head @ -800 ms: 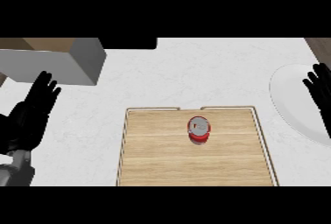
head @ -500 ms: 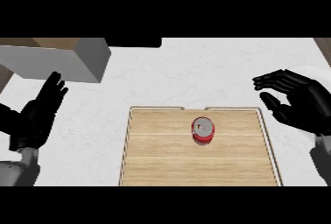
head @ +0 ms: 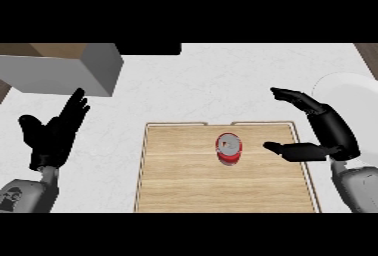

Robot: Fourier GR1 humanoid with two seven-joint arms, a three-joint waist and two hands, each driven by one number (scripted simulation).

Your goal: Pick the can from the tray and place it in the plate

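**A:** ok standing right by the counter, head view only. What's on there rn?

**B:** Wooden tray (head: 221,190) in the middle of the white counter (head: 192,85). Red can (head: 229,148) stands upright on the tray, upper half, a bit right of center. Silver top facing up.

**A:** anything touching the can?

**B:** Nope. Right hand (head: 325,135) is over the tray's right edge, fingers held close together and stretched toward the far side, thumb sticking out toward the can. Thumb tip is near it but there's a gap, no contact. Holding nothing.

**A:** and the left one?

**B:** Left hand (head: 53,135) is off to the left of the tray, above bare counter, well apart from the can. Fingers straight and pointing away from the robot, palm open, thumb out to the side. Nothing in it either.

**A:** plate?

**B:** White plate (head: 353,100) at the right edge of the view, partly cut off, right behind the right hand. The hand covers part of it. Can't tell if they touch.

**A:** other stuff?

**B:** Grey box (head: 63,70) w/ a brownish top at the far left corner, beyond the left hand.
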